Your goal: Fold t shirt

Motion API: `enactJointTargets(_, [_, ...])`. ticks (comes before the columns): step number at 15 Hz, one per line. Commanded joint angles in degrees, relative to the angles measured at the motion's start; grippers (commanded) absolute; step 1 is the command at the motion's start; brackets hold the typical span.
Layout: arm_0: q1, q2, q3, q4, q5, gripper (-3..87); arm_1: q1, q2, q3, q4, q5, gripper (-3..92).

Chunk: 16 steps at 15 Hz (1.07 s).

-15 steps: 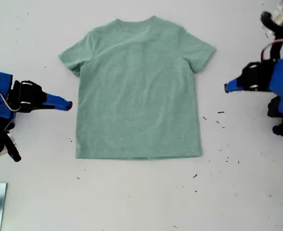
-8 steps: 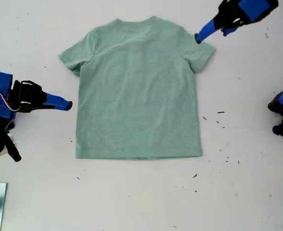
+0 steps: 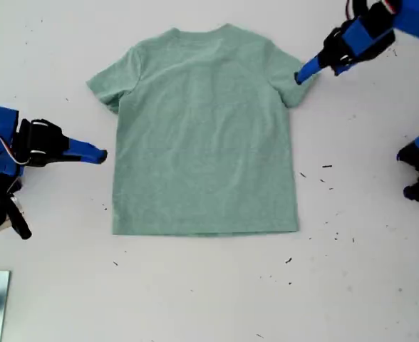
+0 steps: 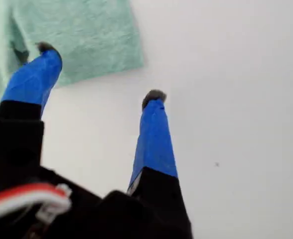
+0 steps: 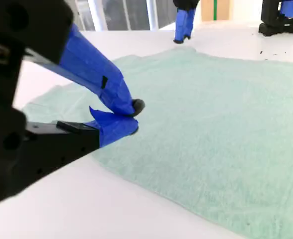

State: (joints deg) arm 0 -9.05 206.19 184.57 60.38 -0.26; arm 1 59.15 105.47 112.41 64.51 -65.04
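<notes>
Your second gripper (image 3: 102, 154) waits with jaws closed on nothing, just beside the t shirt (image 3: 206, 132), which lies flat and unfolded on the table (image 3: 209, 299). Your first gripper (image 4: 99, 74) has its jaws spread, one tip over the sleeve corner and the other over bare table, apparently placed to pinch that sleeve for a first fold.

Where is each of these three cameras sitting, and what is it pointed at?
Exterior view: overhead, looking straight down at the t shirt on the white table; both blue arms show.
First wrist view: on my first gripper, open over a sleeve.
Second wrist view: low on my second gripper, shut beside the shirt's edge.
Shared: all show the shirt.
</notes>
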Motion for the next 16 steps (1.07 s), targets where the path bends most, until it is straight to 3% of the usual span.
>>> enactJointTargets(1, [0.4, 0.4, 0.0, 0.0, -0.4, -0.1, -0.2, -4.0, 1.1, -8.8, 0.2, 33.3])
enactJointTargets(3, [0.4, 0.4, 0.0, 0.0, -0.4, -0.1, -0.2, -8.3, -0.2, -11.6, -0.1, 29.4])
enactJointTargets(4, [0.4, 0.4, 0.1, 0.0, -0.4, -0.1, 0.3, -10.2, -0.9, -11.7, -0.1, 10.0])
enactJointTargets(5, [0.6, 0.4, 0.1, 0.0, -0.4, -0.1, 0.6, -11.1, -1.2, -10.7, -0.4, -1.2])
enactJointTargets(6, [0.9, 0.4, 0.1, 0.0, -0.4, -0.1, 0.4, -11.0, -2.2, -7.6, -1.1, -1.2])
enactJointTargets(8, [1.8, 0.4, 0.1, 0.0, -0.7, -0.1, -0.7, -5.7, -8.2, 8.2, -1.8, -1.2])
enactJointTargets(10, [1.8, 0.4, 0.1, 0.0, -0.9, -0.1, -3.5, -3.2, -14.9, 14.8, -0.6, -1.3])
enactJointTargets(14, [1.5, 0.4, 0.0, 0.0, -0.7, -0.1, -11.4, -6.6, -42.5, 26.0, 5.8, -1.3])
enactJointTargets(16, [0.8, 0.4, 0.0, 0.0, -0.4, -0.1, -17.9, -13.2, -51.6, 22.9, 12.1, -1.3])
